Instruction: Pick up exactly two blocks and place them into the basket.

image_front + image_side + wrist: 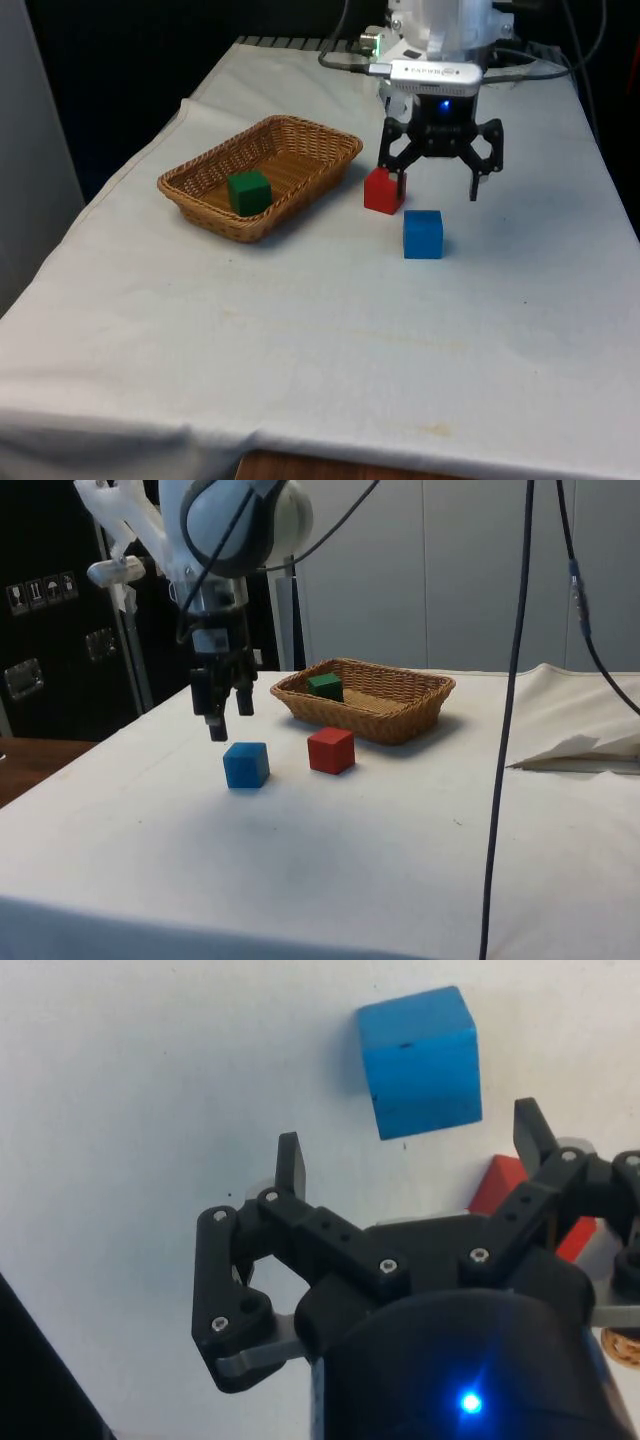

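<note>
A wicker basket (330, 150) (420, 708) holds a green block (248, 191) (324, 686). On the cloth beside it sit a red block (382, 193) (331, 750) (500, 1188) and a blue block (423, 234) (246, 764) (420, 1060). My gripper (437, 189) (227, 720) (412, 1138) hangs open a little above the cloth, just behind the blue block and close to the red one. Nothing is between its fingers.
Black cables (510, 720) hang down in the side view towards the right. The cloth's edge (130, 165) falls away close behind the basket at the front view's left. A fold of cloth (580, 750) lies at the side view's right.
</note>
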### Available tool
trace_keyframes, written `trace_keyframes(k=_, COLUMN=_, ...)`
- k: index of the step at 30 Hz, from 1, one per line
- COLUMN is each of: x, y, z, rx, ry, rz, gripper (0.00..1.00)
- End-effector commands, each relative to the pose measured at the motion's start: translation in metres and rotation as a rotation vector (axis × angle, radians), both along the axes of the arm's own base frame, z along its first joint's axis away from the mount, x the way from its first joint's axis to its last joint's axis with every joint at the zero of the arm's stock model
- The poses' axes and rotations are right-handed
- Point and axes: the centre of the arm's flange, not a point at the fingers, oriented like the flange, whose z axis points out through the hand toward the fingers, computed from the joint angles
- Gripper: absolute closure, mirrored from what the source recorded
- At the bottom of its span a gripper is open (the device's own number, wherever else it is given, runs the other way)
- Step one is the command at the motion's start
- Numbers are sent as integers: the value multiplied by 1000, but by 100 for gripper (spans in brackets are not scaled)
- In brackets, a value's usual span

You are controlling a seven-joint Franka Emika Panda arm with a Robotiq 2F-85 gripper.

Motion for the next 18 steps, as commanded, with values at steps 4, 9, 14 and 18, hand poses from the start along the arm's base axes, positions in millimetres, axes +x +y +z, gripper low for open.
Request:
trace_keyframes(k=4, x=2, y=5, z=-9, rx=8, ry=1, rz=6, gripper=0)
trace_keyframes(k=9, x=4, y=4, z=-17, rx=-2, ry=6, rz=16, gripper=0)
trace_keyframes(k=14, x=5, y=2, z=-29, rx=-17, ry=11, rz=36, gripper=0)
trace_keyframes(k=18, x=5, y=1, z=-33, rx=-23, ry=20, rz=41, gripper=0)
